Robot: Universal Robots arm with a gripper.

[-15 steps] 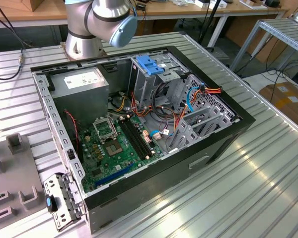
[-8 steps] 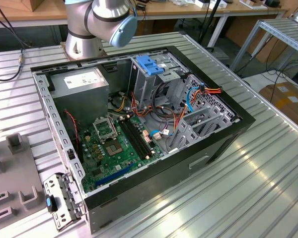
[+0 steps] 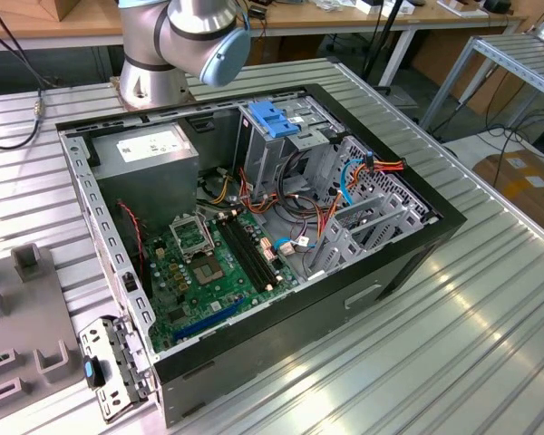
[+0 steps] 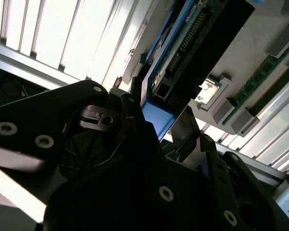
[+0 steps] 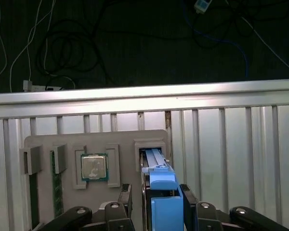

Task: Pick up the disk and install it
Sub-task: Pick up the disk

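Note:
The disk (image 5: 156,166) stands on edge in a slot of a grey fixture tray (image 5: 43,144), its blue plastic rail facing the camera. In the second wrist view its dark board side and connector (image 4: 197,43) run away from the gripper. My gripper (image 5: 157,195) is partly closed and straddles the disk's near end. One finger (image 5: 188,195) lies against the blue rail, the other finger (image 5: 126,192) stands a little off the disk. The gripper (image 4: 159,113) is close over the blue end.
An open computer case (image 3: 254,227) lies on the ribbed metal table, with a silver drive cage with a blue cap (image 3: 276,118) and a grey power supply (image 3: 154,154). The arm's base (image 3: 186,36) stands behind it. The tray (image 3: 27,344) also holds a processor (image 5: 94,167) and a memory stick (image 5: 57,192).

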